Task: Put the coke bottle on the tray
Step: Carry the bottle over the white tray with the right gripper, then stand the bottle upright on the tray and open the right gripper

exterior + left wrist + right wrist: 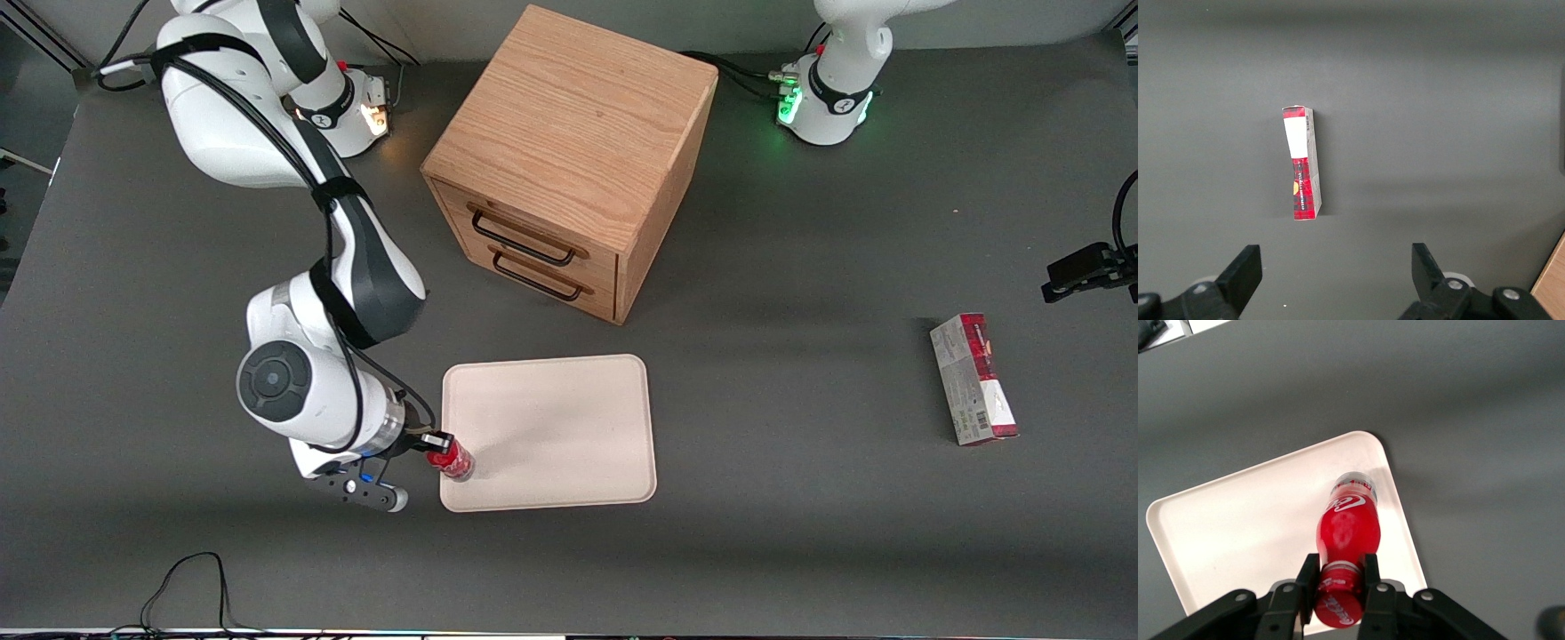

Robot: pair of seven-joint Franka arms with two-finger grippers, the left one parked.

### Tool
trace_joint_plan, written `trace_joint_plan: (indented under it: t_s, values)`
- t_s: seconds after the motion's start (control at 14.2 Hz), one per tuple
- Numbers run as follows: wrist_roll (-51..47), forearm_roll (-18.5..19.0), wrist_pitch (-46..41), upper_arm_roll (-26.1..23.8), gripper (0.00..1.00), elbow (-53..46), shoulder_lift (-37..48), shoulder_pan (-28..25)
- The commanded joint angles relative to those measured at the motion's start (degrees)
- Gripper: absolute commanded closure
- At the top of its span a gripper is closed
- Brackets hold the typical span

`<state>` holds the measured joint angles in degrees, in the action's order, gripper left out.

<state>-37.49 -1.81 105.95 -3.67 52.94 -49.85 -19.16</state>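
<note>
The coke bottle (455, 462) (1347, 532), small with a red cap and red label, hangs tilted over the corner of the cream-white tray (569, 418) (1238, 527) that is nearest the front camera and the working arm. My right gripper (436, 447) (1339, 577) is shut on the bottle's neck just under the cap, one black finger (1308, 577) on each side. Whether the clear base of the bottle touches the tray floor or how far above it is, I cannot tell.
A wooden drawer box (569, 160) with two black handles stands farther from the front camera than the tray. A red-and-grey carton (973, 380) (1302, 163) lies on the grey table toward the parked arm's end.
</note>
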Motion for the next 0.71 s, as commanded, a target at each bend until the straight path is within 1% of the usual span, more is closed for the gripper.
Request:
trace_joint_plan:
  t_s: [0.0,0.49,0.56,0.64]
  values:
    - [-1.6,2.2,1.6,-0.1,1.00,-3.2,-3.1,-0.8]
    - [-1.7,2.5,2.9,-0.1,1.00,-3.0,-4.6,-1.1]
    - [-1.7,2.5,2.9,-0.1,0.99,-3.0,-4.6,-1.1]
    - [-1.7,2.5,2.9,-0.1,0.49,-2.9,-4.6,-1.1]
